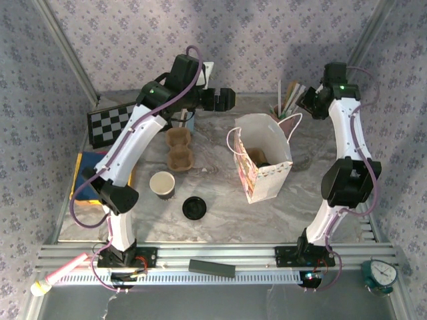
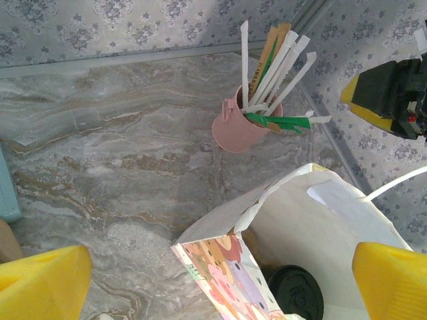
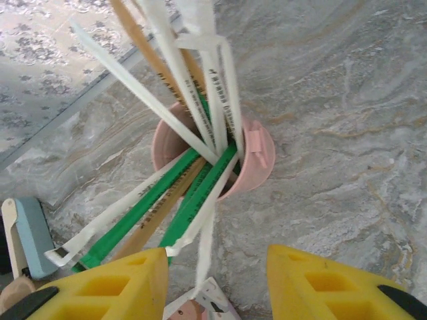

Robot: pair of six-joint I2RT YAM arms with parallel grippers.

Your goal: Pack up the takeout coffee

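Observation:
The takeout coffee (image 2: pixel 297 293) stands inside the open paper bag (image 2: pixel 333 233), and its round black lid shows from above. From the top view the cup (image 1: pixel 260 159) is a dark shape deep in the bag (image 1: pixel 251 175). My left gripper (image 1: pixel 223 99) hovers behind and left of the bag, open and holding nothing; in its wrist view the yellow fingers (image 2: pixel 47 283) frame the bag's mouth. My right gripper (image 1: pixel 308 101) is open just over a pink cup of straws (image 3: pixel 261 160), and a loose wrapper end hangs between its fingers (image 3: pixel 120 287) ungripped.
A lidless cup (image 1: pixel 162 184) with a white inside and a loose flat black lid (image 1: pixel 194 208) lie left of the bag. A brown cup carrier (image 1: pixel 179 148) and a checkered board (image 1: pixel 107 125) sit further back left. The pink straw cup (image 1: pixel 285 113) stands behind the bag.

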